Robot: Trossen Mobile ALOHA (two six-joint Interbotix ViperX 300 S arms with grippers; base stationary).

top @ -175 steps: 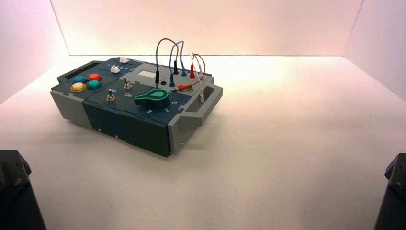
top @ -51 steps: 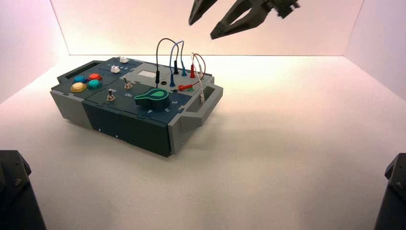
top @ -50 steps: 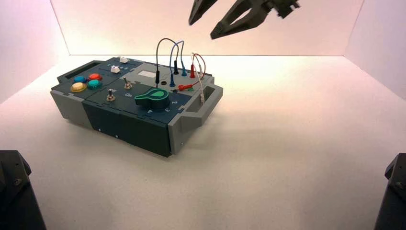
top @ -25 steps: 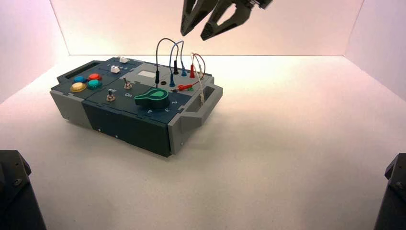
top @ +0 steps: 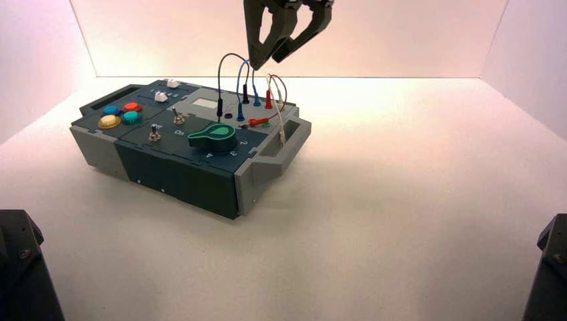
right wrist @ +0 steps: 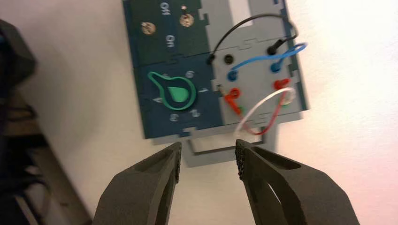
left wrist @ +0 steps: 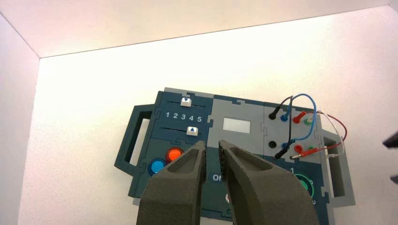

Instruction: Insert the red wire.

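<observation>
One end of the red wire appears seated in the far row of sockets; its other plug lies loose on the grey panel beside the open red socket. The right claw hovers above the box's wires, jaws apart, empty. Gripping, aligning and inserting remain. The left claw waits above the box, slightly apart.

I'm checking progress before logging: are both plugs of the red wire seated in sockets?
No, one red plug lies on the panel beside the red socket, its metal tip exposed.
</observation>
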